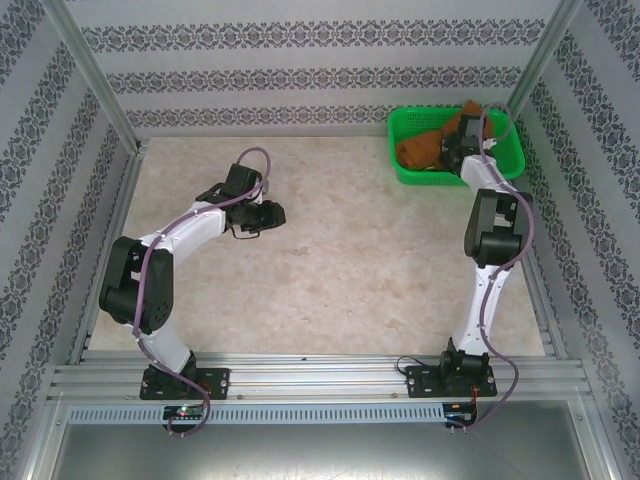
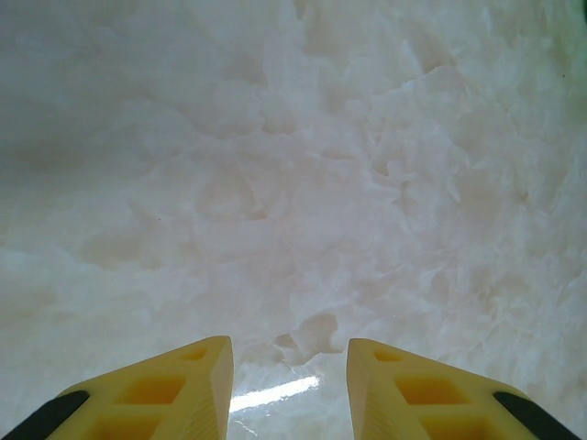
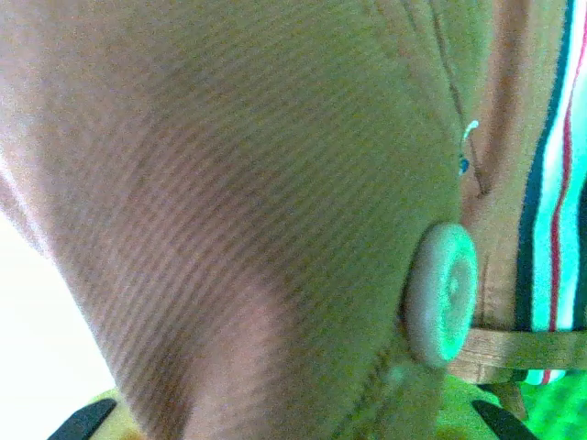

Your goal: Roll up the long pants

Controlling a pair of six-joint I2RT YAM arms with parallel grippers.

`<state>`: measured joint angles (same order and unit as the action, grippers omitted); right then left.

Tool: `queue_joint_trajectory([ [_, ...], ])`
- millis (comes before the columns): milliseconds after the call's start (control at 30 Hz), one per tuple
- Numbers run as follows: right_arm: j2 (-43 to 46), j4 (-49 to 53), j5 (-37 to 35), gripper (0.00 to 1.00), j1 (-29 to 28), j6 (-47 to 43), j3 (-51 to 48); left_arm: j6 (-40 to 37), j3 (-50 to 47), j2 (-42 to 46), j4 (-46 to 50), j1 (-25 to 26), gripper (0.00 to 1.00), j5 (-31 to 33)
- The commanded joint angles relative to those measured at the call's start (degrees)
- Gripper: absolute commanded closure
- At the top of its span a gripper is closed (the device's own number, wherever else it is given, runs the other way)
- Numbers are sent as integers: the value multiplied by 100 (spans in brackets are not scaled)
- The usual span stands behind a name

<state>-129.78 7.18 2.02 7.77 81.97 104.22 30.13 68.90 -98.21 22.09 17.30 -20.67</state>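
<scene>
My left claw (image 1: pixel 268 215) hangs over the pale marbled tabletop (image 1: pixel 350 270), at about ten o'clock from the table's middle. It is the nearer of my two. Through its wrist camera I see my yellow fingers (image 2: pixel 188 385) standing apart, with only bare stone in the gap between them.

Farther out, my right arm reaches straight ahead at twelve o'clock from its base. My right claw (image 1: pixel 452 150) is down inside the green plastic mesh basket (image 1: pixel 415 172), which sits in the table's far corner at about two o'clock. The long pants (image 1: pixel 420 150), rust-brown ribbed cloth, lie crumpled in that basket. One fold rises above the rim at the basket's one o'clock side, just beside my wrist.

Up close, the cloth hangs right against my right wrist camera and is bunched between my two fingers, with my black pads (image 3: pixel 87 420) peeking out on either side of it. I read that claw as clamped on the pants. A small round pale button (image 3: pixel 443 293) sits at four o'clock in that view, beside a striped inner lining (image 3: pixel 550 183) at three o'clock.

Beyond the basket stand walls with patterned grey-banded wallpaper (image 1: pixel 320 75).
</scene>
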Motion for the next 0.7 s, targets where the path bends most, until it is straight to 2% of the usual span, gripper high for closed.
queue_joint_trajectory([
  [0,1,215,-686,61,-291,-63,81,-196,108,-129,364,50,61,107],
  [33,133,547,-957,47,-327,-224,127,-200,90,-100,359,46,61,197],
  [67,305,717,-1224,38,-358,-379,88,-200,75,-78,320,32,59,249],
  [133,804,1019,-1688,32,-399,-822,8,-186,65,-66,217,-3,58,351],
  [167,1012,1263,-1862,10,-410,-987,32,-183,64,-66,160,-29,58,397],
  [200,1269,1432,-2012,6,-417,-1223,20,-182,70,-78,70,-53,57,405],
  [333,2281,1904,-2309,4,-404,-1715,-307,-175,171,-202,-196,-156,56,472],
  [433,3054,2105,-2199,4,-419,-1993,-727,-291,250,-182,-310,-190,58,672],
  [500,3615,1631,-1908,5,-508,-2747,-1231,-486,134,75,-420,-183,61,1183],
  [567,4036,1289,-1591,5,-751,-3976,-1579,-763,-333,690,-874,-186,60,2076],
  [667,4436,1392,-2122,5,-1341,-5984,-2076,-1265,-1543,1748,-2142,-203,52,3510],
])
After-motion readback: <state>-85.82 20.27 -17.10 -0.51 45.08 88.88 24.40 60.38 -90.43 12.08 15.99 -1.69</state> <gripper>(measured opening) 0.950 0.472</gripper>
